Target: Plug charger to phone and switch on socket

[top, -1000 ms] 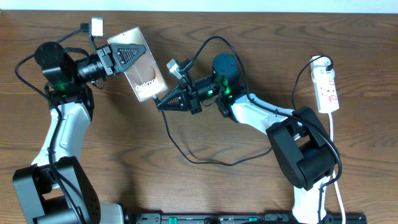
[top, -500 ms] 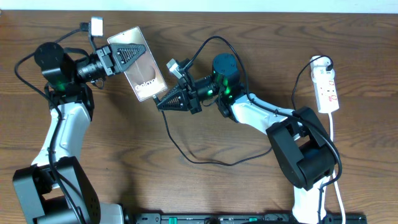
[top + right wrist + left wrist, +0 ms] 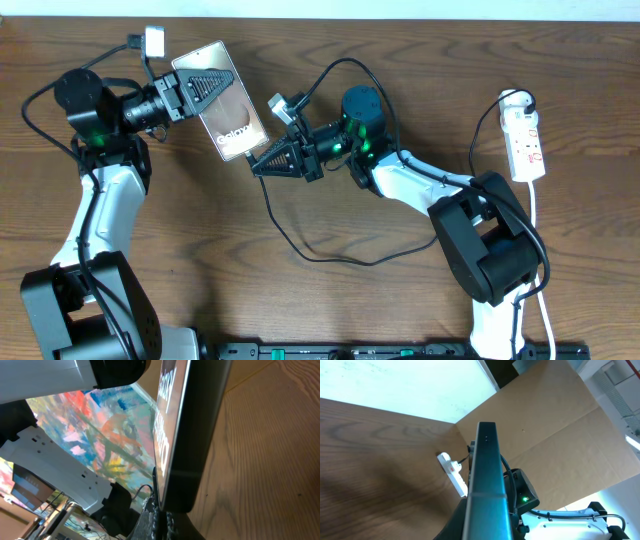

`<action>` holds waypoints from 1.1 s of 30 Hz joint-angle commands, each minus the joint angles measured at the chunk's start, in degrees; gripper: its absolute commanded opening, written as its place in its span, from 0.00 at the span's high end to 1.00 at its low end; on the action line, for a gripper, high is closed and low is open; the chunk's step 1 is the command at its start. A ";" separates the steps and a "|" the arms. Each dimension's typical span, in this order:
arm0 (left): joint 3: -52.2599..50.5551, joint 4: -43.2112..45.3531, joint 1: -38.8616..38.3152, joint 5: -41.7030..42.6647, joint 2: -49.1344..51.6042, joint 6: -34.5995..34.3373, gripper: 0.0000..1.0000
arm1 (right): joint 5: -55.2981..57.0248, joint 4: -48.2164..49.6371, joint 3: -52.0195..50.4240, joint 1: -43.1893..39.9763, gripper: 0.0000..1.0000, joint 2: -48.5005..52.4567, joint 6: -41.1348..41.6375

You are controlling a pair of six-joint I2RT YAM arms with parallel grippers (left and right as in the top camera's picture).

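Observation:
My left gripper [image 3: 200, 88] is shut on the phone [image 3: 232, 115], a glossy brownish slab with white "Galaxy" lettering, and holds it above the table at the upper left. In the left wrist view the phone's edge [image 3: 486, 480] fills the middle. My right gripper [image 3: 262, 163] is shut on the charger's connector tip at the phone's lower end; the phone's end [image 3: 192, 435] looms right above the jaws [image 3: 162, 517]. The thin black charger cable [image 3: 300, 245] trails down across the table. The white socket [image 3: 526, 140] lies at the far right, apart from both grippers.
The socket's white cord [image 3: 538, 230] runs down the right edge past the right arm's base [image 3: 495, 250]. The left arm's base [image 3: 85, 310] stands at the lower left. A black rail [image 3: 400, 350] lines the front edge. The socket also shows in the left wrist view [image 3: 452, 472].

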 commanded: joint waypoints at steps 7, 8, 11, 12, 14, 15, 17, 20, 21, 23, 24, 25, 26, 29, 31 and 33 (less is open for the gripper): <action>0.66 0.50 0.24 1.92 -1.16 -1.86 0.92 | 1.73 0.31 0.39 -0.44 0.99 -0.42 -1.73; 0.66 0.50 0.35 1.99 -1.16 -1.84 0.93 | 1.73 0.31 0.39 -0.46 0.99 -0.44 -1.73; 0.66 0.50 0.46 2.08 -1.16 -1.84 0.92 | 1.73 0.33 0.39 -0.46 0.99 -0.42 -1.75; 0.66 0.52 0.50 2.05 -1.16 -1.81 0.92 | 1.57 0.33 0.39 -0.46 0.99 -0.42 -1.75; 0.66 0.52 0.72 1.84 -1.16 -1.81 0.92 | 1.46 0.33 0.39 -0.46 0.99 -0.42 -1.73; 0.66 0.52 0.87 1.73 -1.16 -1.81 0.93 | 1.31 0.33 0.39 -0.48 0.99 -0.42 -1.75; 0.66 0.50 1.70 0.98 -1.16 -1.84 0.92 | 1.07 0.33 0.39 -0.59 0.99 -0.42 -1.75; 0.66 0.48 2.27 0.79 -1.16 -1.88 0.93 | 1.07 0.33 0.39 -0.79 0.99 -0.42 -1.73; 0.66 0.44 2.27 0.81 -1.16 -1.88 0.93 | 1.07 0.33 0.39 -0.79 0.99 -0.42 -1.73; 0.66 0.44 2.25 0.81 -1.16 -1.88 0.92 | 1.07 0.33 0.39 -0.79 0.99 -0.42 -1.73; 0.66 0.44 2.25 0.81 -1.16 -1.88 0.93 | 1.09 0.33 0.39 -0.79 0.99 -0.42 -1.73; 0.66 0.44 2.25 0.81 -1.16 -1.88 0.92 | 1.09 0.33 0.39 -0.79 0.99 -0.42 -1.73; 0.66 0.42 2.25 0.83 -1.16 -1.88 0.93 | 1.09 0.33 0.39 -0.79 0.99 -0.42 -1.73; 0.66 0.22 1.92 1.03 -1.16 -1.88 0.92 | 1.14 0.33 0.39 -0.79 0.99 -0.42 -1.73; 0.66 0.24 1.49 1.03 -1.16 -1.88 0.92 | 1.11 0.33 0.39 -0.79 0.99 -0.42 -1.70; 0.66 0.24 0.98 1.03 -1.16 -1.86 0.93 | 1.11 0.33 0.39 -0.79 0.99 -0.42 -1.70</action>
